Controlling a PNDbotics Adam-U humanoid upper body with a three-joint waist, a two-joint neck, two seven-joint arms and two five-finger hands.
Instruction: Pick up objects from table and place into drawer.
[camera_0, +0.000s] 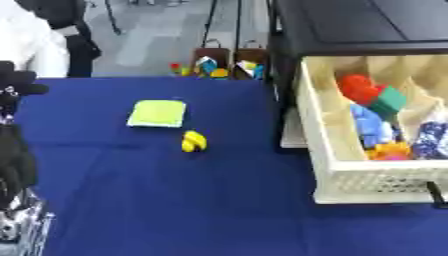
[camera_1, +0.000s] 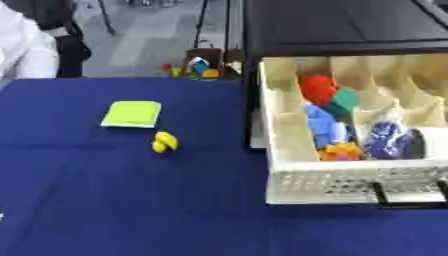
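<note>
A flat yellow-green pad lies on the blue table, left of centre. Just in front of it sits a small yellow object. The cream drawer stands pulled out at the right, with a perforated front and a black handle. Inside it are a red thing, a green block, a blue piece, an orange piece and a blue-and-white patterned item. My left hand shows as a dark shape at the left edge, well apart from both table objects. My right hand is out of sight.
The drawer belongs to a black cabinet at the back right. Behind the table's far edge stand two brown boxes with colourful items. A person in white is at the far left corner.
</note>
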